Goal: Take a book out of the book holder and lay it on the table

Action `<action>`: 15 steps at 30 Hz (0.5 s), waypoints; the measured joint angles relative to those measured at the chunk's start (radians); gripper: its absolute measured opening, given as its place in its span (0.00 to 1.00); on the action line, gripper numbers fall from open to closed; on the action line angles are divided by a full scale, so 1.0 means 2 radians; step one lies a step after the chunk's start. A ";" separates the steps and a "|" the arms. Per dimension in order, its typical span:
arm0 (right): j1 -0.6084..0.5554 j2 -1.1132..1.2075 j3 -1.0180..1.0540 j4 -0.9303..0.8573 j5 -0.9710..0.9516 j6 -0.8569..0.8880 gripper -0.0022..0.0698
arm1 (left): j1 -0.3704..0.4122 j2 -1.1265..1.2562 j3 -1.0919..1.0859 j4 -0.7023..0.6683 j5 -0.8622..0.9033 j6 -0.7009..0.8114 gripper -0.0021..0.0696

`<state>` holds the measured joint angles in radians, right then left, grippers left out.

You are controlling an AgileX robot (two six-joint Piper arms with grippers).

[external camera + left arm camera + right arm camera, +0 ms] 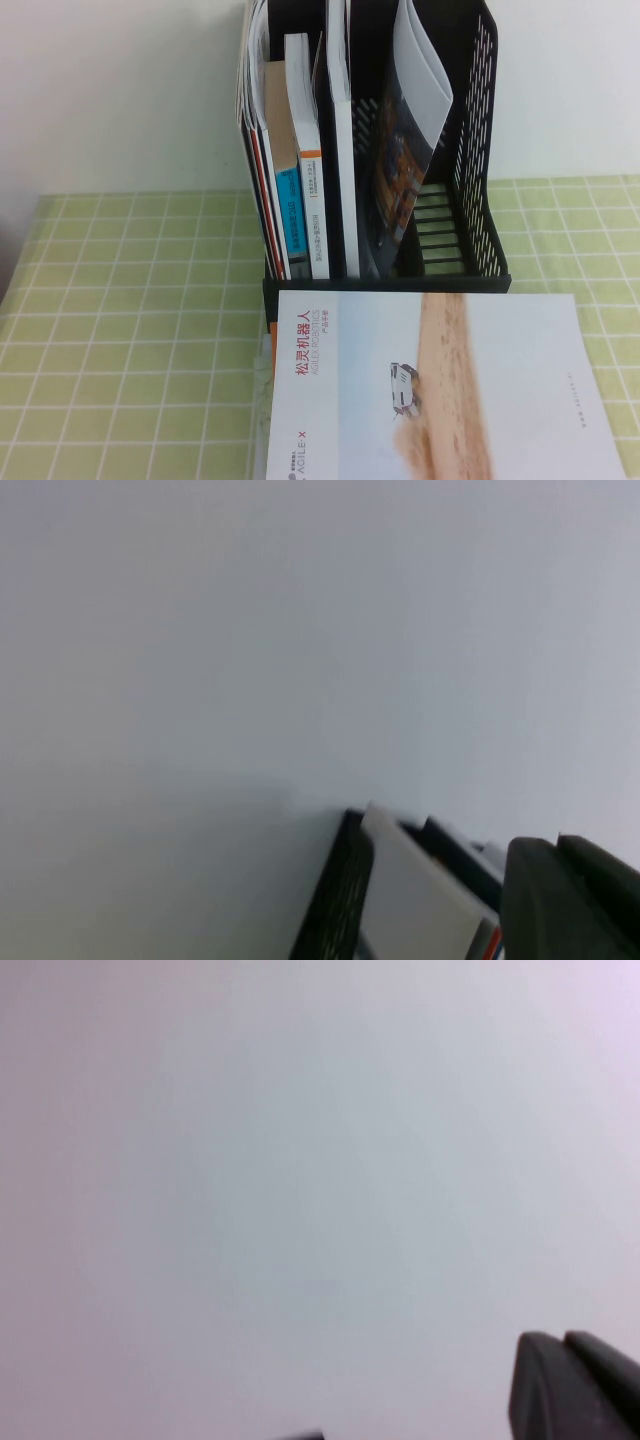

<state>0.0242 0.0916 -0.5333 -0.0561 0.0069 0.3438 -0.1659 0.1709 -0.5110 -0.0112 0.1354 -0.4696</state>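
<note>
Nearest, a pale sky-and-sand brochure (440,385) lies flat, cut off by the frame. Behind it, the book (405,165), a floppy dark-covered brochure, stands long axis upright in the black book holder (480,150), far-right compartment, top curling right. Left gripper (575,895) is closed, empty. Right gripper (575,1385) is closed, empty.

Readable text sat mostly on the pale sky-and-sand brochure (450,390) lying in front of the book holder (480,150): red title "松灵机器人", under it grey "AGILEX ROBOTICS" and a smaller line too small to read. Near its lower corner was a logo reading "AGILE·X". A faint line of print on the cover's right part was illegible. The spines of the upright books (305,190) carried Chinese lettering, too small to read.
</note>
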 joint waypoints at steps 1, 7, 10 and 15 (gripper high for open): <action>0.000 0.016 -0.008 0.001 0.035 0.000 0.03 | 0.000 0.013 -0.005 0.002 0.015 0.004 0.03; 0.000 0.068 -0.015 0.003 0.166 -0.041 0.03 | 0.000 0.039 -0.008 0.006 0.036 0.022 0.03; 0.000 0.069 -0.016 0.019 0.178 -0.056 0.03 | 0.000 0.039 -0.005 -0.009 0.046 0.021 0.03; 0.000 0.069 -0.017 0.125 0.211 -0.062 0.03 | 0.000 0.059 0.010 -0.060 0.072 0.023 0.03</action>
<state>0.0242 0.2289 -0.5681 0.1934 0.4295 0.2193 -0.1659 0.2881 -0.4916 -0.1319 0.2801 -0.4231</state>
